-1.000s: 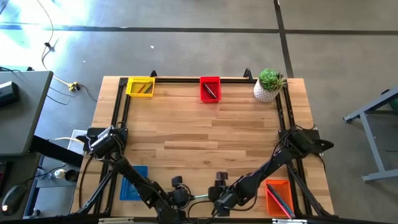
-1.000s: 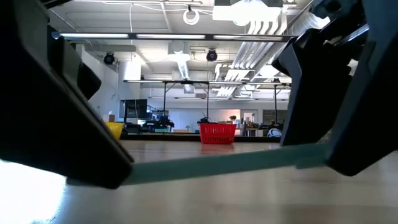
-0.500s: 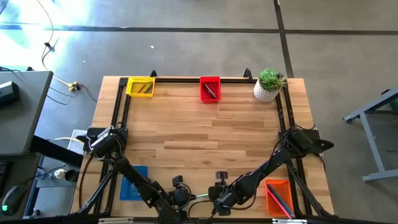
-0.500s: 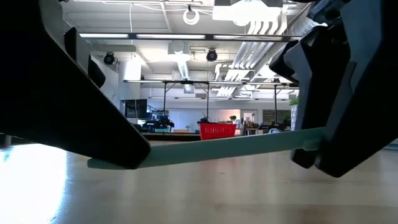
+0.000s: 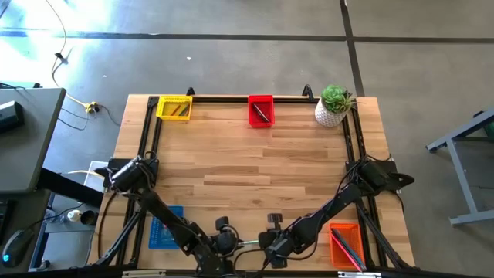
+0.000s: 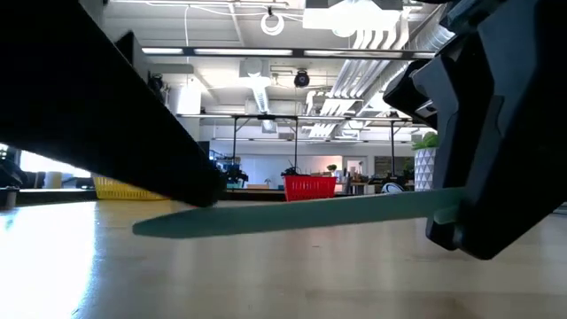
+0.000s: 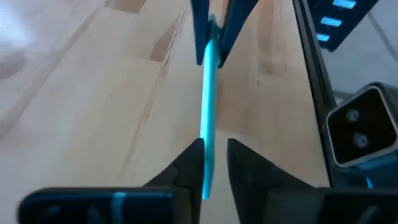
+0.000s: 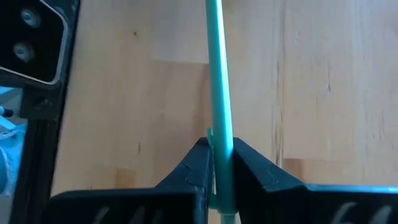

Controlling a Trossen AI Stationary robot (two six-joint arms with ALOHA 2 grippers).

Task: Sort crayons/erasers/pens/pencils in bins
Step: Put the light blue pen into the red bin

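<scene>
A handover is in hand at the near edge of the light wooden tabletop (image 5: 255,166). A long, slim teal pen (image 6: 301,215) spans the gap between the two arms, lying nearly level just above the wood in the low view. The right gripper (image 8: 217,163) has its jaws pressed against one end of the pen, with the shaft pinched between the two dark fingers. The left gripper (image 7: 214,163) straddles the other end, but its jaws stand a little apart, with a sliver of daylight on either side of the shaft (so the hold looks loosened, not firm).

By my reading, the pen is passing to the right arm. The next move calls for the left jaws to widen and back straight off along the pen's axis without nudging it, then for the right arm to lift and carry it to a bin. The small orange mesh basket (image 5: 346,245) sits just beside the right arm and already holds a slender stick-like item; the blue mesh basket (image 5: 165,227) lies beside the left arm, and the yellow mesh basket (image 5: 174,107) and red mesh basket (image 5: 260,110) stand well apart at the far edge.
</scene>
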